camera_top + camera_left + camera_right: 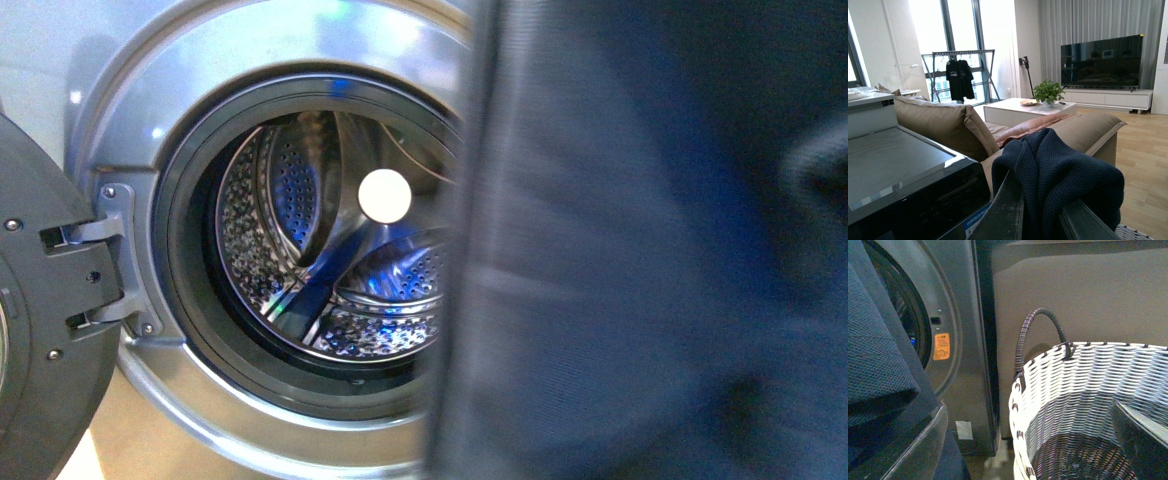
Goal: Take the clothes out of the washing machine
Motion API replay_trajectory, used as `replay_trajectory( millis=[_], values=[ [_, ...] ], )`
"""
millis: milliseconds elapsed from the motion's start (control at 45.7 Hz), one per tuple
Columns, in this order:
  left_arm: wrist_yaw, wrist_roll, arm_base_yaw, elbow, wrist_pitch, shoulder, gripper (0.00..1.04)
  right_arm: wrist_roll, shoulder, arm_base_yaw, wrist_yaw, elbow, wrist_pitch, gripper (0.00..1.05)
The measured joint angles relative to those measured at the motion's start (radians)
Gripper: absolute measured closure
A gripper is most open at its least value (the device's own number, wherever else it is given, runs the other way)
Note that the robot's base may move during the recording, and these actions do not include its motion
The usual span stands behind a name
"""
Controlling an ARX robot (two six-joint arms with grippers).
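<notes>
Beside the washing machine (250, 60), left hand (1044, 205) clamps navy garment (1063, 165); right hand (1028, 445) spread wide over woven basket (1083, 390). Risk: draped cloth snags a finger, drops outside.

Only parts of the fingers show, in the two wrist views. The left gripper (1043, 202) has two dark grey fingers (1007, 210) with flat sides and a matt finish. Their faces look scuffed and faintly mottled, and their tips are hidden under the clothes (1063, 170). The right gripper (1028, 412) has one broad, near-black finger (915, 440) with a rounded, glossy edge that catches the light. Its other finger is a black wedge with a straight, paler rim along its upper side.
</notes>
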Motion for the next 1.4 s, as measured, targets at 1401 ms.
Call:
replay_trajectory(
  millis=[1401],
  values=[
    [-0.006,0.0,0.002,-0.002,0.0,0.0,0.98,0.602,1.076,-0.072,-1.078,0.523,1.104,0.08]
  ],
)
